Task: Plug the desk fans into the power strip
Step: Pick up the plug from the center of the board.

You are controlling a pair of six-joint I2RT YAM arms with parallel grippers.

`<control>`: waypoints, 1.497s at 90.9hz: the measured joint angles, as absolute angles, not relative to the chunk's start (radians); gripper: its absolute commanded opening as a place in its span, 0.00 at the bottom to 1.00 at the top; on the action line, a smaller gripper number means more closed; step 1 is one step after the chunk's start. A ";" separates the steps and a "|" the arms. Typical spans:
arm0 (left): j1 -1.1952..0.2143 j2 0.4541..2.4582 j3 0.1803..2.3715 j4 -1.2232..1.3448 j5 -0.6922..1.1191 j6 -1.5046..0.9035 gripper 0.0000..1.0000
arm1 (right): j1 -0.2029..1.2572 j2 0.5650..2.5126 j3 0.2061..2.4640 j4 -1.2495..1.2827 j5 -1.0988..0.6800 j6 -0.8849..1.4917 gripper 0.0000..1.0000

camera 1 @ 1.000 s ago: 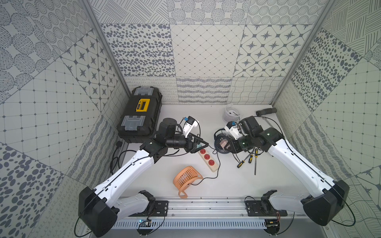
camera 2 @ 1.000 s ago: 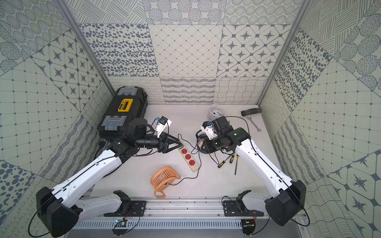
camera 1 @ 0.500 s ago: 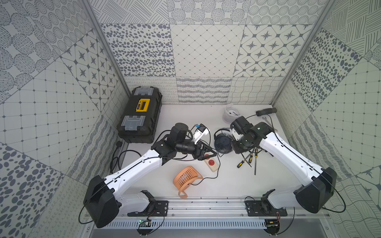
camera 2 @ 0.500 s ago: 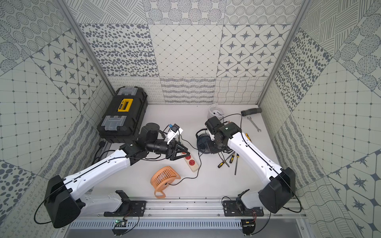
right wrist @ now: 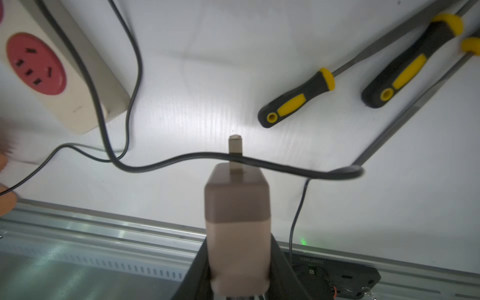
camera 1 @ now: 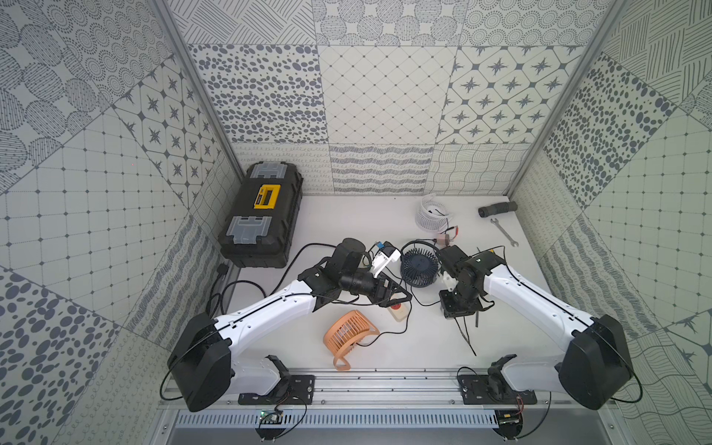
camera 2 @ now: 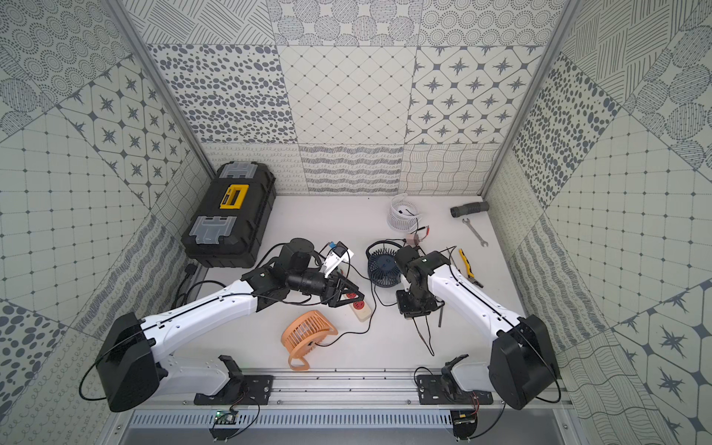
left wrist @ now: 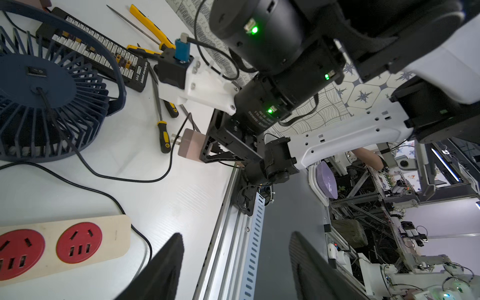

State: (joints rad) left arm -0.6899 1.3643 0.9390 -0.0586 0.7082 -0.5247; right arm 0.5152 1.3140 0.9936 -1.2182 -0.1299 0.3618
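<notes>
Arms both reach toward table centre. Left gripper is held high and level above the power strip, jaws apart with nothing between. Right gripper points down beside the navy desk fan, clamped on a pinkish-brown plug. Top views hide that plug. The right wrist view shows its prong unplugged, the fan's cord draped across it, well apart from the strip's end socket. White table. Patterned tile walls. Black toolbox back left, orange fan in front.
</notes>
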 measured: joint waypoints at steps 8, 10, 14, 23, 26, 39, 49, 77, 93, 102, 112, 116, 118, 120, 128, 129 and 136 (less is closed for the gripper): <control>-0.718 1.385 0.934 -0.065 0.675 -0.498 0.66 | 0.516 1.279 0.982 -1.201 -0.241 0.360 0.21; -0.724 1.390 0.933 -0.065 0.667 -0.495 0.66 | 0.516 1.273 0.980 -1.196 -0.273 0.360 0.21; -0.734 1.399 0.930 -0.066 0.655 -0.487 0.66 | 0.516 1.260 0.978 -1.188 -0.334 0.359 0.22; -0.751 1.411 0.923 -0.064 0.633 -0.473 0.66 | 0.516 1.238 0.978 -1.174 -0.474 0.347 0.22; -0.755 1.411 0.919 -0.063 0.627 -0.470 0.66 | 0.516 1.231 0.979 -1.171 -0.516 0.343 0.22; -0.760 1.379 0.895 -0.052 0.608 -0.461 0.71 | 0.516 1.196 0.999 -1.163 -0.670 0.318 0.22; -0.762 1.330 0.876 -0.033 0.611 -0.455 0.76 | 0.516 1.169 1.042 -1.148 -0.744 0.282 0.22; -0.747 1.264 0.907 -0.019 0.740 -0.433 0.86 | 0.516 1.150 1.079 -1.135 -0.868 0.078 0.22; -0.732 1.272 0.955 -0.051 0.832 -0.417 0.81 | 0.516 1.150 1.084 -1.135 -0.929 -0.002 0.21; -0.729 1.284 0.978 -0.066 0.874 -0.410 0.65 | 0.524 1.150 1.100 -1.144 -0.954 -0.035 0.21; -0.722 1.297 1.000 -0.092 0.900 -0.400 0.57 | 0.530 1.149 1.115 -1.173 -0.964 -0.067 0.21; -0.720 1.302 1.006 -0.103 0.907 -0.395 0.55 | 0.530 1.151 1.117 -1.180 -0.965 -0.079 0.21; -0.720 1.304 1.009 -0.108 0.908 -0.393 0.54 | 0.530 1.153 1.118 -1.186 -0.966 -0.085 0.21; -0.720 1.306 1.010 -0.111 0.911 -0.391 0.53 | 0.531 1.155 1.119 -1.191 -0.966 -0.091 0.21; -0.720 1.312 1.013 -0.133 0.913 -0.377 0.53 | 0.533 1.166 1.120 -1.207 -0.968 -0.110 0.21; -0.720 1.313 1.013 -0.136 0.913 -0.376 0.54 | 0.533 1.168 1.120 -1.209 -0.968 -0.113 0.21; -0.717 1.320 1.014 -0.150 0.918 -0.366 0.62 | 0.533 1.178 1.121 -1.215 -0.967 -0.124 0.21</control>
